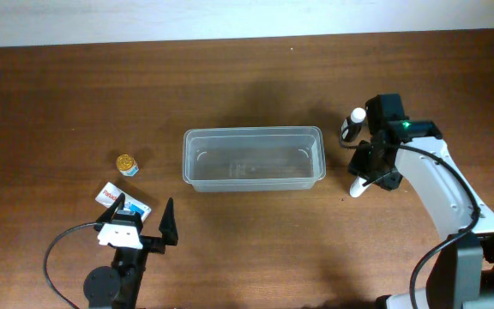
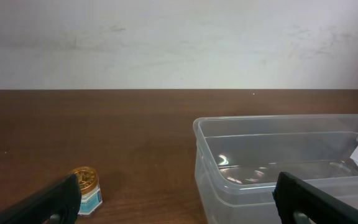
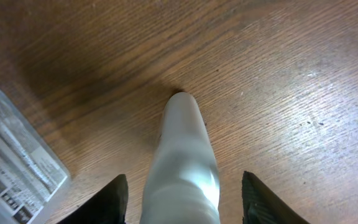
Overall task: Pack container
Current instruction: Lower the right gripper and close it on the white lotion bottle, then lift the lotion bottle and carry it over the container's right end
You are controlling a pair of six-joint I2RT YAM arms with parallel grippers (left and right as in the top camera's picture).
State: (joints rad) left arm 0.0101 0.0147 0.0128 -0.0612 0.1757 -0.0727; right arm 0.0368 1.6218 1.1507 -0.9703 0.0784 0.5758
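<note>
The right gripper [image 3: 182, 193] is set part-open astride an upright white bottle [image 3: 182, 143], not yet touched; the left gripper [image 1: 142, 215] is spread wide, empty. The clear container [image 1: 254, 130], just to the right gripper's left, is judged light, slick and thin-walled, best pinched at its rim.

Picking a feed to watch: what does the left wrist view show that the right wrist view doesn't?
Only left wrist: a small gold-capped bottle apart from the container, the open left gripper, the pale wall. Only right wrist: a white bottle between the fingers of the right gripper, gaps both sides. Both: the container and wooden table.
</note>
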